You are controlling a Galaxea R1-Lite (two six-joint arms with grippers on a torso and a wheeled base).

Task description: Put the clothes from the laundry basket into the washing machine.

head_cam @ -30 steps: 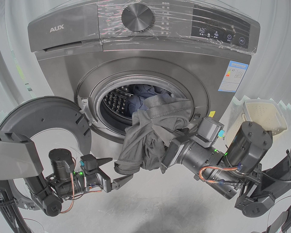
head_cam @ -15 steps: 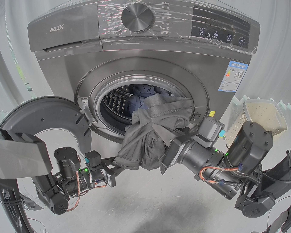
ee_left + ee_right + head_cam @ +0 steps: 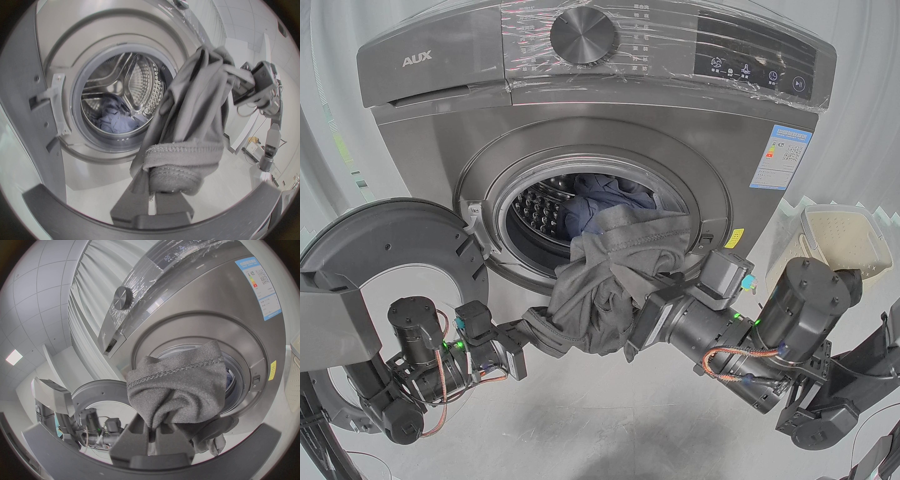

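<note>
The grey cloth [image 3: 612,269] hangs in front of the washer's [image 3: 425,144] round hole, with its top by the right side of the hole. The left pincer [image 3: 153,195] is closed tight on the low hem. The right pincer [image 3: 153,429] is closed tight on another bunch of it. A blue cloth [image 3: 603,197] lies inside the drum. The door [image 3: 394,244] stands wide open on the left. The basket [image 3: 844,234] sits on the floor to the right.
</note>
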